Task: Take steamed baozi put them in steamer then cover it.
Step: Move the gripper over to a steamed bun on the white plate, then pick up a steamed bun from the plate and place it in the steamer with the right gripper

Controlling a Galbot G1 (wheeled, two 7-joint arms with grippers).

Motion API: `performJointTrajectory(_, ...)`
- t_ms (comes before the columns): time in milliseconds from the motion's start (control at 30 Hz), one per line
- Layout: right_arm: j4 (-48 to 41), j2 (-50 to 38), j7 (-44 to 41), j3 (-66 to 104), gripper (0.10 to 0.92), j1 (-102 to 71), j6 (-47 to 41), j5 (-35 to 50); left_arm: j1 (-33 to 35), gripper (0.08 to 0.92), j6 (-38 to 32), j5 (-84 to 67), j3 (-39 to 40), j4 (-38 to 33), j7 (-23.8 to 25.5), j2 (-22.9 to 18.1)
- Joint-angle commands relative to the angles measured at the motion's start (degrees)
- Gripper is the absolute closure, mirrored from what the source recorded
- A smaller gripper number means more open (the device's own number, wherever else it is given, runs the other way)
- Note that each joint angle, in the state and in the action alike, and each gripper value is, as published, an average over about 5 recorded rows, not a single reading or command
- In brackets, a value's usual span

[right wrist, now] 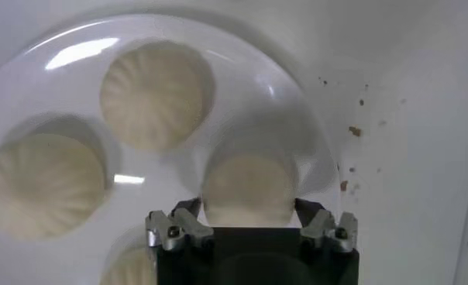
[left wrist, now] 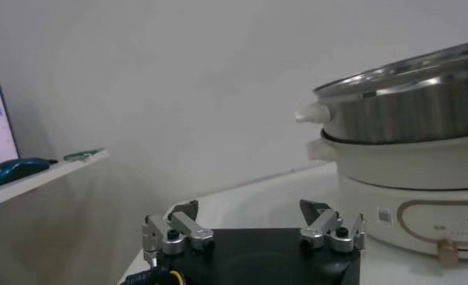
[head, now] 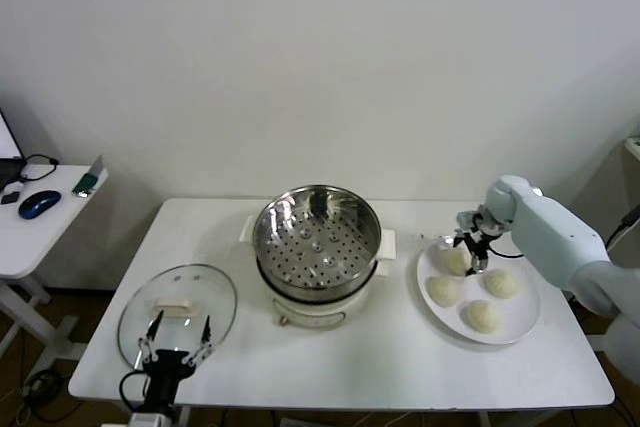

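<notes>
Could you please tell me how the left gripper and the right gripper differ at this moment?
The left gripper hangs over the glass cover's near edge, touching nothing; the right gripper straddles a baozi on the white plate. The left sits at the table's front; the right reaches farther back. Both are open.

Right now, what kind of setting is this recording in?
Probably a lab or office test room, not a kitchen: a plain white table against a bare wall, a steamer, and a side desk with a computer mouse.

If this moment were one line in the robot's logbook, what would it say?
right gripper: open around plate baozi | left gripper: open, idle by lid | steamer: empty, uncovered
</notes>
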Motion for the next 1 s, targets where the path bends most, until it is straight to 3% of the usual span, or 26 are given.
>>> performJointTrajectory(33,-0.99,0.66,-0.4,0.41,0.302,0.01,0.32,-0.83,0.43,0.177,-0.28,-0.02,-0.09,0.08,-0.06,-0.01)
performJointTrajectory(367,1.3,-0.29,-1.99,-2.4,0.338,4.55,3.76,1.92,1.37,0.177,-0.88,-0.1,-0.12,0.06,-0.16,-0.2)
performJointTrajectory(700,5.31,3.45,-5.94,-16.82,0.33,24.0,20.3,7.57,2.65,0.177,-1.17,-0.37,-0.54,-0.25,-0.22,-0.23)
performJointTrajectory(1000,12.42,11.49,-6.79,-23.31,0.326,34.31,28.91,10.37,3.37,0.177,-1.06,-0.23,-0.41,-0.21,-0.12,-0.37)
